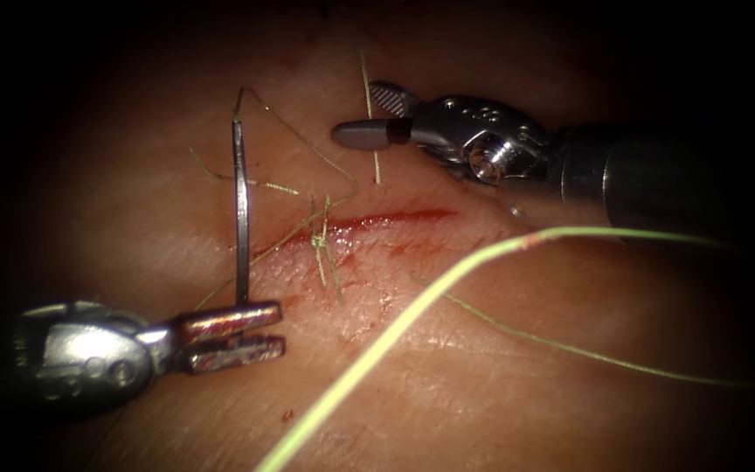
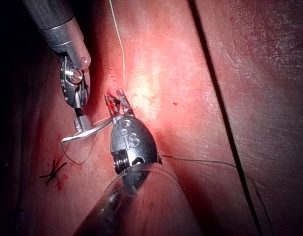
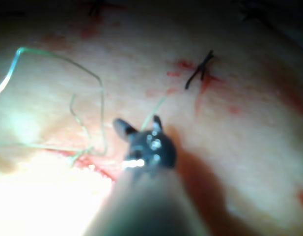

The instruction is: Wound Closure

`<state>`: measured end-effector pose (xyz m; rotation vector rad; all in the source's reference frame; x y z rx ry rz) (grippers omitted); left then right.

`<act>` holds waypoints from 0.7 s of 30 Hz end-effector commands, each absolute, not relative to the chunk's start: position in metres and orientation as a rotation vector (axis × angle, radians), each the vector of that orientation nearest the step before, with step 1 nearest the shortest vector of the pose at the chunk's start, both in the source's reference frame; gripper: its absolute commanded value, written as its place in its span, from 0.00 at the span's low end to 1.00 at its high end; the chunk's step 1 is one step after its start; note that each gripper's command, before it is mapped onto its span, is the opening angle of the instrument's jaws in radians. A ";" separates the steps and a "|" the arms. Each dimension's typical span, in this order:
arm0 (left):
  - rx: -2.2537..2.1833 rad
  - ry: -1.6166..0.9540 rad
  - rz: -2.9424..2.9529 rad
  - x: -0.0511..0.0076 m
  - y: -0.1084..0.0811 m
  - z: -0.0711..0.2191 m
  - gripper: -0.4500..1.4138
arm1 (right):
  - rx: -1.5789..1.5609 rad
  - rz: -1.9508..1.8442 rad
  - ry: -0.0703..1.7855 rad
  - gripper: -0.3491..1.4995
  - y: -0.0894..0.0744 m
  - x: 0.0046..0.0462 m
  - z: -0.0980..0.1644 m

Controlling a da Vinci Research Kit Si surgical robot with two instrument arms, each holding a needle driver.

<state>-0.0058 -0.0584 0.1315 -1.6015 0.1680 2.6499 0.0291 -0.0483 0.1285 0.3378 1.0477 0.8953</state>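
Two tools over tissue (image 1: 482, 385). L tool (image 1: 233, 335), lower left of frame, jaws clamped on needle (image 1: 240, 218) near one end; needle stands upright above the tissue, left end of cut (image 1: 386, 218), not in it. R tool (image 1: 377, 118), upper centre-right, jaws spread wide, thread (image 1: 369, 96) running between them, gripping nothing. Knot (image 1: 318, 240) sits on cut.

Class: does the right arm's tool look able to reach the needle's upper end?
Probably yes. The right tool, jaws open around a thread strand, faces the needle, which stands upright from the left tool, its upper end free above the tissue; thin thread crosses between.
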 end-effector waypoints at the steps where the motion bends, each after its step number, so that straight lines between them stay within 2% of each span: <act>1: -1.604 0.169 2.650 -0.0062 -0.058 0.132 0.00 | 0.350 0.880 1.055 0.00 -0.048 0.0298 0.129; 21: -1.604 0.169 2.650 -0.0062 -0.058 0.132 0.00 | 0.327 0.859 1.125 0.00 -0.045 0.0297 0.126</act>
